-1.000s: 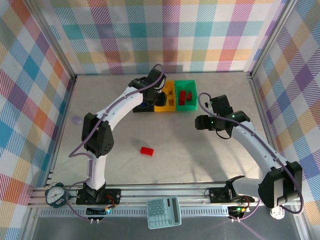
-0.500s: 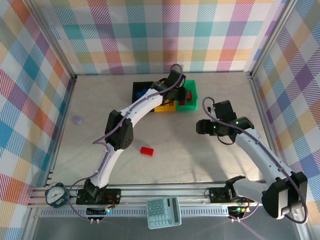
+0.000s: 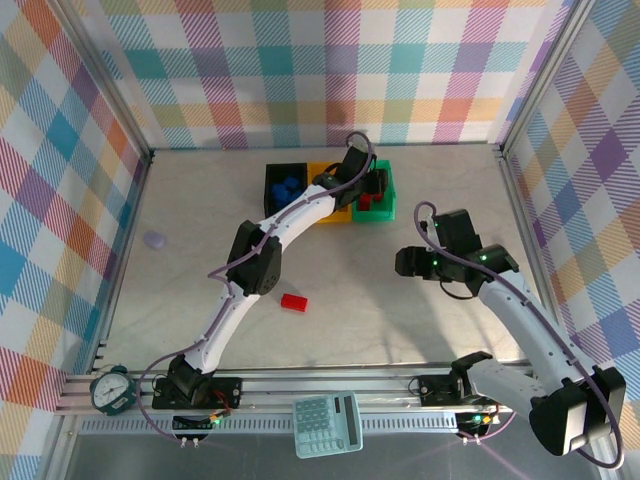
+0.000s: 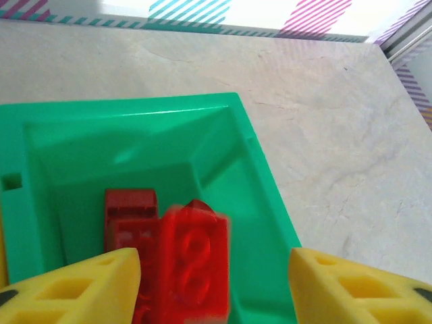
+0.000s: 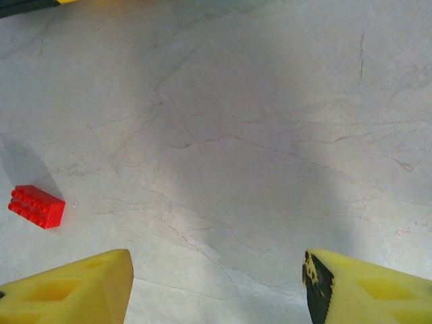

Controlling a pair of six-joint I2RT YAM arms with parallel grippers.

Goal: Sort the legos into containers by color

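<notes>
We judge the sorting nearly done: blue bricks (image 3: 289,187) lie in the black bin (image 3: 271,176) at upper centre, the left tool (image 4: 213,270) stands open over the green bin (image 4: 135,108) with a blurred red brick (image 4: 194,260) loose between its jaws, and a lone red brick (image 3: 294,302) lies unsorted mid-desk (image 3: 400,320), the right tool (image 5: 216,264) open and empty.

Bare tabletop (image 3: 400,310) all around the lone red brick (image 3: 294,302); left arm (image 3: 292,212) over the bins (image 3: 269,178)

bins (image 3: 268,190): far centre | loose brick (image 3: 294,302): nearer, on table (image 3: 400,320) | bricks (image 4: 131,216): in rightmost bin (image 4: 263,196), apparently two
</notes>
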